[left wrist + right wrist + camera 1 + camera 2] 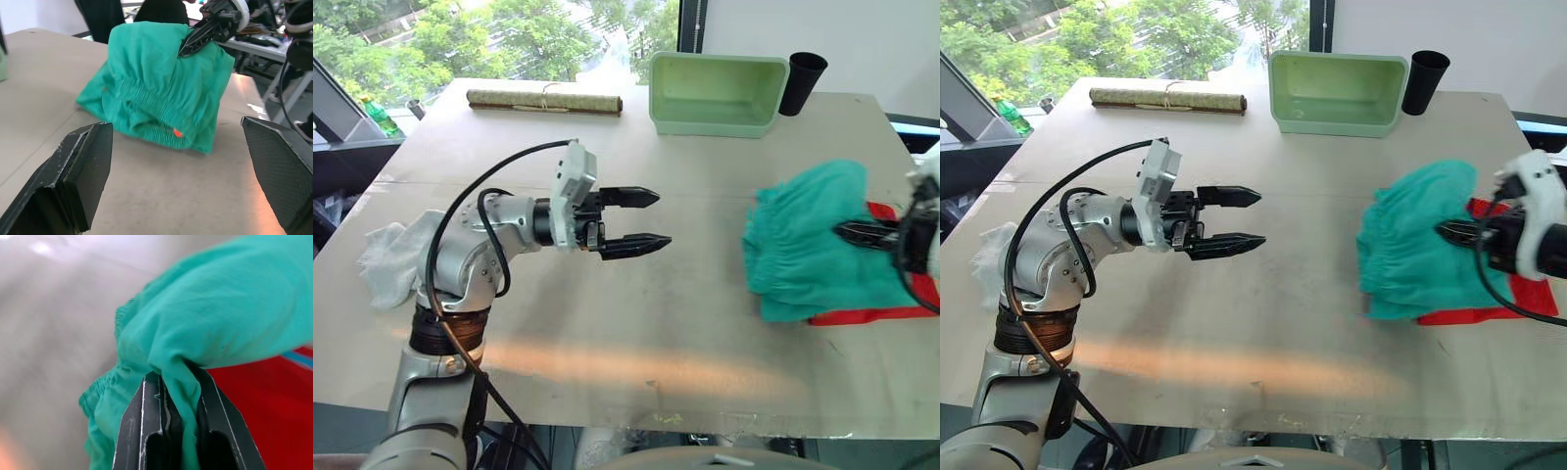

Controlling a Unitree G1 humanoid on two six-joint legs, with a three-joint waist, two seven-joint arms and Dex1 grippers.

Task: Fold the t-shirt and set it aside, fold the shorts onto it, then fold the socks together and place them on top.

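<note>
The teal green shorts point(813, 240) hang from my right gripper at the table's right side, over the folded red t-shirt point(871, 315), whose edge shows beneath them. My right gripper point(854, 233) is shut on a fold of the shorts point(205, 328); the cloth is pinched between its fingers point(142, 431). My left gripper point(641, 220) hovers open over the middle of the table, pointing toward the shorts point(161, 93) with nothing in it. The light grey socks point(396, 257) lie in a heap at the table's left edge, behind my left arm.
A pale green bin point(717, 93) and a black cup point(801, 83) stand at the far edge. A rolled mat point(544, 101) lies at the far left. The table's point(636, 323) near edge runs just below my left arm.
</note>
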